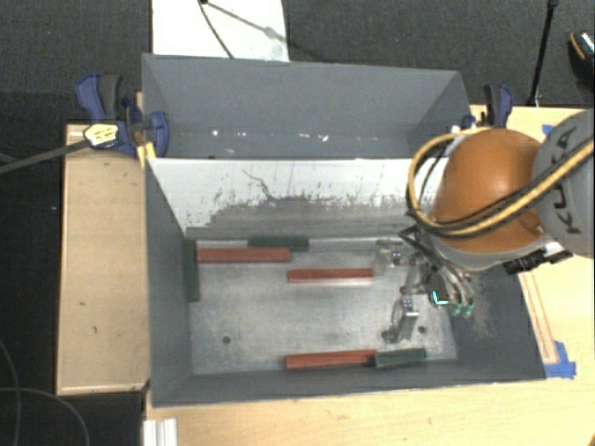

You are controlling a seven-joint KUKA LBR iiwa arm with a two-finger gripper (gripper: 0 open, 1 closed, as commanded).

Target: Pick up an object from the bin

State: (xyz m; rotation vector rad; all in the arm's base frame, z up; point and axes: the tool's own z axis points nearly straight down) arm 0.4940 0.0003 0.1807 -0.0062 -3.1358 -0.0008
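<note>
Ok, the arm comes in from the right w/ its orange cover (pixel 483 189) hanging over the right side of the grey bin (pixel 270 319), cables looped round it. The gripper (pixel 403 328) is low in the bin's right part, close to the floor, pointing down toward the near wall. Can't tell whether it's open or closed, since the metal parts run together from this angle. Nearest thing is a short dark green block (pixel 401 360) lying flat along the near wall, just below the gripper tip in the view; touching or slightly apart, can't tell. That block sits end to end w/ a long red-brown bar (pixel 330 361), which runs left along the same wall. Further back, approx. mid-bin, a second red-brown bar (pixel 330 274) lies crosswise, its right end near the gripper's upper body. Toward the back-left a third red-brown bar (pixel 244 256) lies parallel to it, w/ a dark green bar (pixel 279 243) just behind its right end. Another dark green bar (pixel 191 272) lies along the left wall, running front to back. All lie flat & well spread over the floor.
</note>
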